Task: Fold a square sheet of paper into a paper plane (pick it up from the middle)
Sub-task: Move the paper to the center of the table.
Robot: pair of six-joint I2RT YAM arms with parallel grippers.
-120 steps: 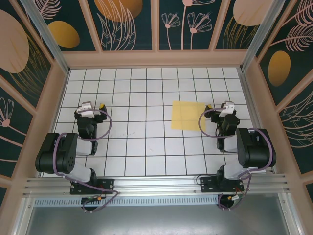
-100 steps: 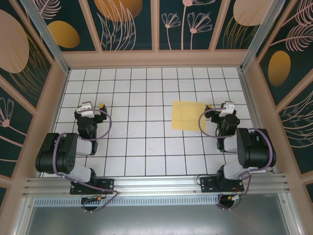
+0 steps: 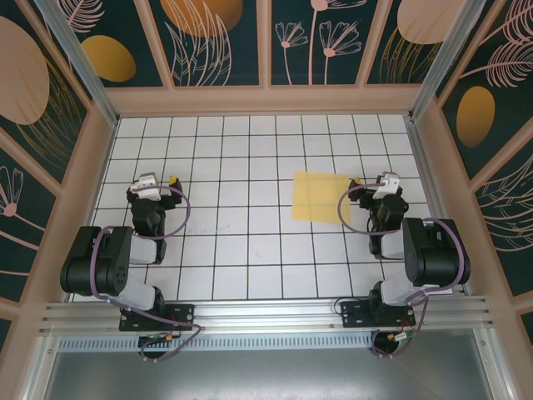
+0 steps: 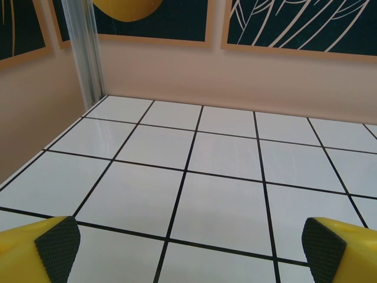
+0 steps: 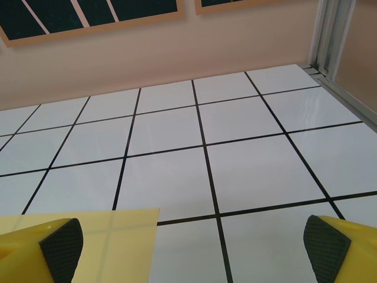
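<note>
The left end effector (image 4: 191, 244) stood with its jaws spread wide and nothing between its black pads (image 4: 58, 247), low over the white gridded counter (image 4: 224, 159). The right end effector (image 5: 191, 247) was equally wide apart and empty. The square sheet of paper (image 5: 112, 244), pale yellow and unfolded, lay flat on the counter just to the left of the right end effector. One corner reached in front of that end effector's left pad; contact could not be judged. From above, the sheet lay well to the right of the left end effector. Beyond both, pale walls (image 3: 266, 100) with dark floral panels enclosed the counter.
</note>
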